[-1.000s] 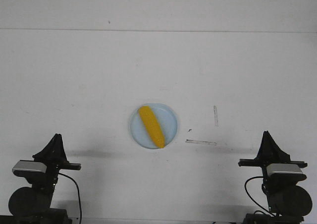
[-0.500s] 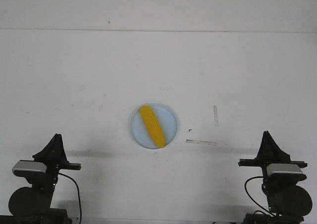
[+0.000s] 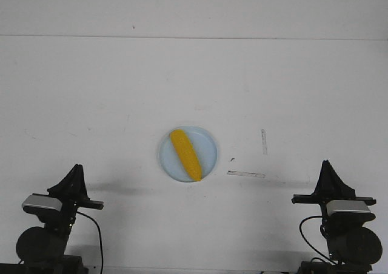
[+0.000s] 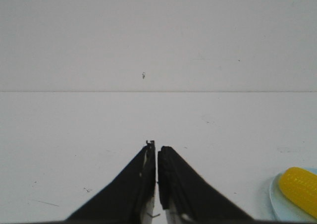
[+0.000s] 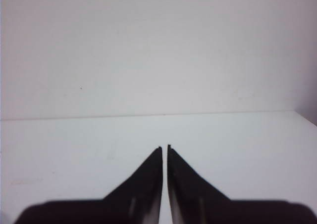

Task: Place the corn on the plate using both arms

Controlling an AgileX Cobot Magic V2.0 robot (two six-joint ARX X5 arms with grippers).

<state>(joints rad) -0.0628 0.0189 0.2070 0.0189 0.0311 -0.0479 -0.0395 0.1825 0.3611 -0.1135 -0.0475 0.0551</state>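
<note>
The yellow corn (image 3: 185, 154) lies slantwise on the pale blue plate (image 3: 209, 148) in the middle of the white table. In the left wrist view the corn (image 4: 300, 189) and the plate's rim (image 4: 275, 202) show at the frame's edge. My left gripper (image 3: 76, 171) sits folded back at the near left corner, far from the plate, shut and empty (image 4: 156, 147). At the near right corner my right gripper (image 3: 327, 165) is also drawn back, shut with nothing in it (image 5: 164, 147). Neither touches the corn or plate.
A grey strip of tape (image 3: 245, 174) and a short grey mark (image 3: 264, 142) lie on the table to the right of the plate. The white back wall meets the table along a line (image 3: 194, 37) far behind.
My left arm has turned a little to the right and lower in the front view. Corn, plate and right arm are unmoved.
</note>
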